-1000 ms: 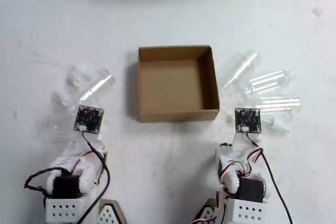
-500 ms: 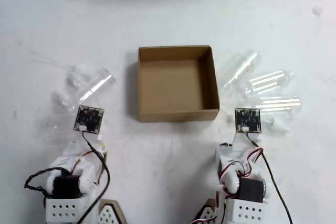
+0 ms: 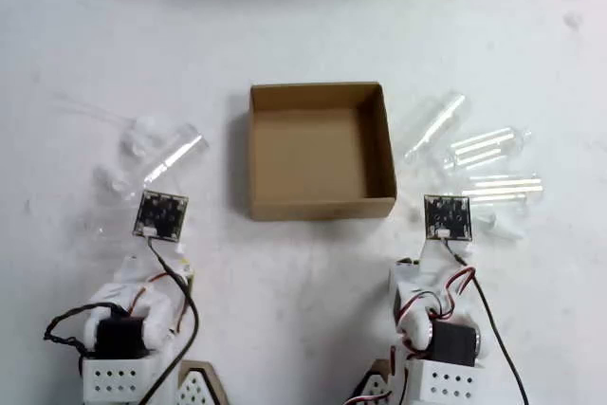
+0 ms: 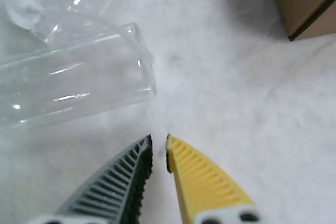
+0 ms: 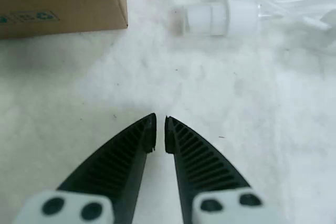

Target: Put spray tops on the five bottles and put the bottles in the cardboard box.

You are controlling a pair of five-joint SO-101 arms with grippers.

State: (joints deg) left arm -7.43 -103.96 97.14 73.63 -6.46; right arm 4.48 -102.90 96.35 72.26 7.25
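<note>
2 arms rest at the near edge, with an empty cardboard box (image 3: 322,207) mid-table and nothing capped yet.
The left gripper (image 4: 158,139) and right gripper (image 5: 160,119) are both closed and empty. Likely first move: open wide and take the white spray top (image 5: 220,18) by its collar, sparing its tube. Count: 1 box, 3 clear bottles (image 3: 484,147) to its right, 1 bottle (image 3: 175,156) clearly to its left, others too faint to count.

Bright, even light throughout.
Glare streaks on clear bottles (image 3: 493,187); soft shadow left of cardboard box (image 3: 322,149).
</note>
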